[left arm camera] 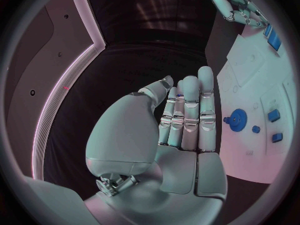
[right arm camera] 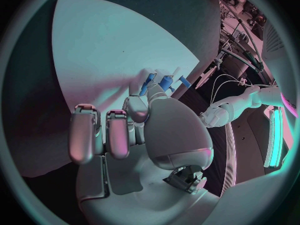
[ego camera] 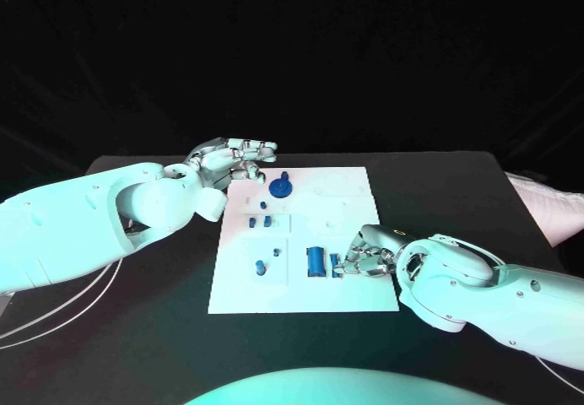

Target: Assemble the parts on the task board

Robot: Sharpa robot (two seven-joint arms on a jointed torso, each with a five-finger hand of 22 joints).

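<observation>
The white task board (ego camera: 347,190) lies mid-table. A blue gear (ego camera: 283,186) stands near its far edge, also seen as the gear (left arm camera: 238,119) in the left wrist view. Small blue parts (ego camera: 258,222) and another part (ego camera: 261,268) sit on the board's left half. A tall blue block (ego camera: 316,261) stands near the front. My right hand (ego camera: 365,253) is beside it, fingertips curled above a small blue part (ego camera: 335,265); blue pieces (right arm camera: 150,83) show below those fingertips. My left hand (ego camera: 237,156) hovers off the board's far left corner, its fingers (left arm camera: 187,115) straight and holding nothing.
The black table (ego camera: 462,186) reaches past the board on both sides. A pale padded object (ego camera: 548,207) lies at the table's right edge. White cables (ego camera: 49,312) hang under my left arm.
</observation>
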